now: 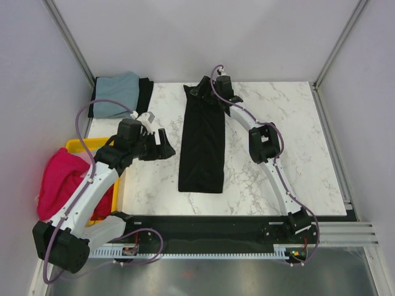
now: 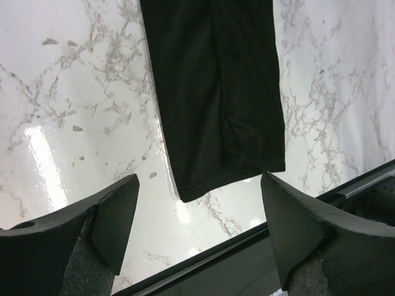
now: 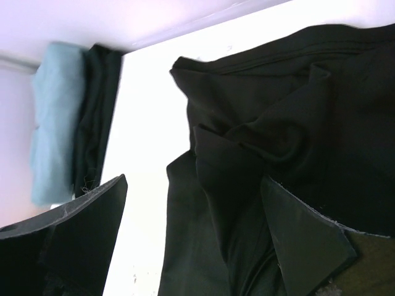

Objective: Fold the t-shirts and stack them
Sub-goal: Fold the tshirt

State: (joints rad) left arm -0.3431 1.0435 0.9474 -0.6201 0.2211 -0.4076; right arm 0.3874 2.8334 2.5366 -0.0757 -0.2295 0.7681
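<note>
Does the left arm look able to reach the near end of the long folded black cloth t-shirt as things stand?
Probably yes: the open left gripper hangs just beside the black t-shirt, with only bare white marble table between them and nothing in the way.

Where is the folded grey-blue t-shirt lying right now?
In the top view, the grey-blue t-shirt lies at the far left corner of the table, on a folded black t-shirt, left of the long black t-shirt.
</note>
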